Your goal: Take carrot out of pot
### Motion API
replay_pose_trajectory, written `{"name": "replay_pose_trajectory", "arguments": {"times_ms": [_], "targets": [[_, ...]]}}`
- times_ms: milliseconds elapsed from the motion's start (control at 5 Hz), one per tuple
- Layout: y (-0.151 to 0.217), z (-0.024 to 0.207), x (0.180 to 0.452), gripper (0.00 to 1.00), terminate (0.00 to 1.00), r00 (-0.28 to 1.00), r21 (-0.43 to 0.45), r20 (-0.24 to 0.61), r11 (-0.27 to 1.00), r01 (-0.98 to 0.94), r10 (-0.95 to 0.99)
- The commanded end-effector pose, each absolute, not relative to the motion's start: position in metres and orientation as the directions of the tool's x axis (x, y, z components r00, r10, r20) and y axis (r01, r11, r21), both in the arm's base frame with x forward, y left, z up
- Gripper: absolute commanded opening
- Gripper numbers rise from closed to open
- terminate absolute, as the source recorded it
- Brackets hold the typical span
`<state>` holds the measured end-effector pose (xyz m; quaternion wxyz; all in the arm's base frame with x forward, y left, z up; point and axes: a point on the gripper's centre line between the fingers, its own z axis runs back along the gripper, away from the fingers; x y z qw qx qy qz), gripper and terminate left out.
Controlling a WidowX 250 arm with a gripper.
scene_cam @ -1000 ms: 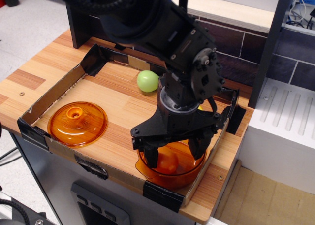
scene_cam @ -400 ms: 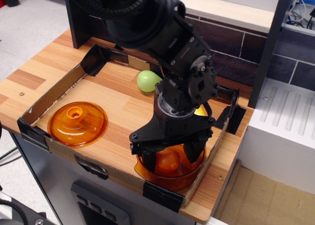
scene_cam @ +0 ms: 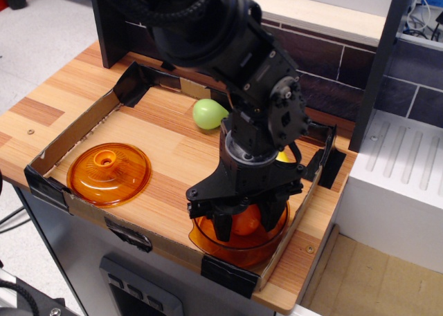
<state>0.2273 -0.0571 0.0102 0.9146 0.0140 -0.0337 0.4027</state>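
Down inside pot (scene_cam: pixel 239 241), gripper (scene_cam: pixel 243 222) reaches, black fingers (scene_cam: pixel 223 226) narrowed either side of carrot (scene_cam: pixel 245 221); firm grip on it cannot tell. Carrot sits between fingers, within pot wall. Lid (scene_cam: pixel 109 173) well left of fingers; green pear (scene_cam: pixel 208 113) behind them.
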Motion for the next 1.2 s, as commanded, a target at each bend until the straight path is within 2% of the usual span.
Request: {"name": "replay_pose_trajectory", "arguments": {"times_ms": [0,200,400,600,800,1000], "targets": [[-0.05,0.051,0.235,0.0,0.0,0.656,-0.094,0.091,0.662,-0.744,0.75],[-0.043,0.083,0.234,0.0,0.0,0.637,-0.158,0.088,0.642,-0.75,0.766],[-0.019,0.101,0.245,0.0,0.0,0.579,-0.191,0.12,0.591,-0.784,0.807],[0.015,0.098,0.261,0.0,0.0,0.509,-0.195,0.167,0.534,-0.823,0.845],[0.05,0.083,0.276,0.0,0.0,0.443,-0.155,0.223,0.48,-0.863,0.868],[0.07,0.064,0.283,0.0,0.0,0.433,-0.107,0.269,0.473,-0.874,0.86]]}}
